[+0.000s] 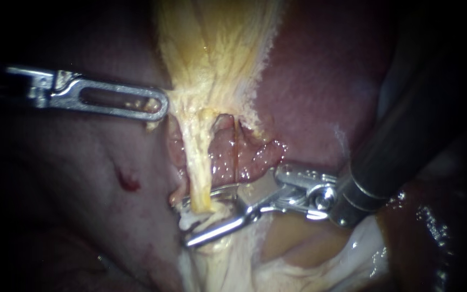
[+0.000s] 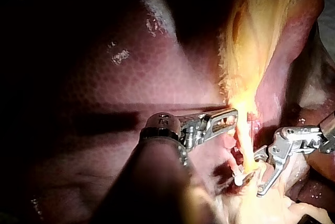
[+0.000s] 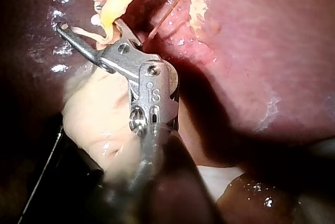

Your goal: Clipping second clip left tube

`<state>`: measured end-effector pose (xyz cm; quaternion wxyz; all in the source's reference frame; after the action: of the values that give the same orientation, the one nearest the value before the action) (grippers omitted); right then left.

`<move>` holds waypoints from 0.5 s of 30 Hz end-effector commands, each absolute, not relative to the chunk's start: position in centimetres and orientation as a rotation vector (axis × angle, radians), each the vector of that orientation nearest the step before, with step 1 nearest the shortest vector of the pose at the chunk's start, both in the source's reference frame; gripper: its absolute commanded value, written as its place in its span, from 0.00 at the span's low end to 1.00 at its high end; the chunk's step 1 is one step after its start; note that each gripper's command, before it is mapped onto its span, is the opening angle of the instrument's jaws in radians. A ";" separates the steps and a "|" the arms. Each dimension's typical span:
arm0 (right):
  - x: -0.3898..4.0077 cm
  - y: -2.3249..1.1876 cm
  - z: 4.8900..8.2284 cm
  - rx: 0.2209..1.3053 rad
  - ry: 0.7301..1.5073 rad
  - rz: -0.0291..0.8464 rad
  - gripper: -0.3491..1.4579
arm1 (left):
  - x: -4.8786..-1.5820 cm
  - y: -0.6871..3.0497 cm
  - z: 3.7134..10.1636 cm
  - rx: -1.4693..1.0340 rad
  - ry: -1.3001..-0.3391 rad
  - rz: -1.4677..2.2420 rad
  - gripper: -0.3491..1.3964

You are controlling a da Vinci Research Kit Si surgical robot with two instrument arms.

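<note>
Liver [image 1: 325,81] fills the background, dark red and wet, with a fan of yellow tissue [image 1: 212,48] spreading over it and narrowing downward. From the fan's narrow end the left tube [image 1: 195,162] runs down as a yellow strand; a thinner reddish right tube [image 1: 237,154] runs beside it, with lumpy pink tissue between and around them. The left instrument [image 1: 158,104] comes in level, and its end effector meets the edge of the yellow tissue just where the fan narrows. Its windowed jaws lie together with yellow tissue showing through the window, so they are clamped on that tissue. The left wrist view shows the same tip [image 2: 230,116] against the yellow strand [image 2: 243,140]. The right instrument [image 1: 186,224] reaches across from the dark shaft, and its end effector is at the lower end of the left tube. Its two thin jaws stand apart with a gap between them, one on each side of the tube, not closed. A white clip [image 1: 198,219] sits in that gap, next to the tube. In the right wrist view, the instrument [image 3: 89,25] has the pale clip [image 3: 86,33] lying along its long jaw, and the tube [image 3: 112,9] crosses just ahead of the hinge. In the left wrist view, the clip's white end [image 2: 238,180] shows at the foot of the strand, just beside the right instrument [image 2: 251,182].
</note>
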<state>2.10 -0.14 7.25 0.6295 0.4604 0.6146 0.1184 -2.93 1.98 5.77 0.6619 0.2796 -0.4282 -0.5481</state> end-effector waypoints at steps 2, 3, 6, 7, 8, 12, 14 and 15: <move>2.11 -0.17 7.20 1.058 1.408 0.266 0.44 | -2.93 1.98 5.77 0.633 -0.969 -1.239 0.00; 2.10 -0.19 7.17 1.059 1.409 0.264 0.44 | -2.93 1.98 5.77 0.633 -0.969 -1.238 0.00; 2.10 -0.22 7.09 1.064 1.410 0.258 0.44 | -2.92 1.98 5.78 0.633 -0.969 -1.238 0.00; 2.09 -0.23 7.07 1.066 1.410 0.257 0.44 | -2.92 1.98 5.78 0.633 -0.969 -1.238 0.00; 2.09 -0.24 7.05 1.067 1.410 0.255 0.44 | -2.92 1.98 5.78 0.633 -0.969 -1.238 0.00; 2.07 -0.27 6.96 1.072 1.411 0.250 0.44 | -2.92 1.99 5.79 0.633 -0.969 -1.238 0.00; 2.07 -0.28 6.92 1.074 1.412 0.249 0.44 | -2.92 1.99 5.79 0.633 -0.969 -1.237 0.00; 2.06 -0.29 6.91 1.075 1.412 0.248 0.44 | -2.91 1.99 5.79 0.633 -0.969 -1.237 0.00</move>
<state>2.06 -0.29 6.90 0.6246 0.4689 0.6152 0.1080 -2.91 1.99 5.79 0.6622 0.2798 -0.4286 -0.5474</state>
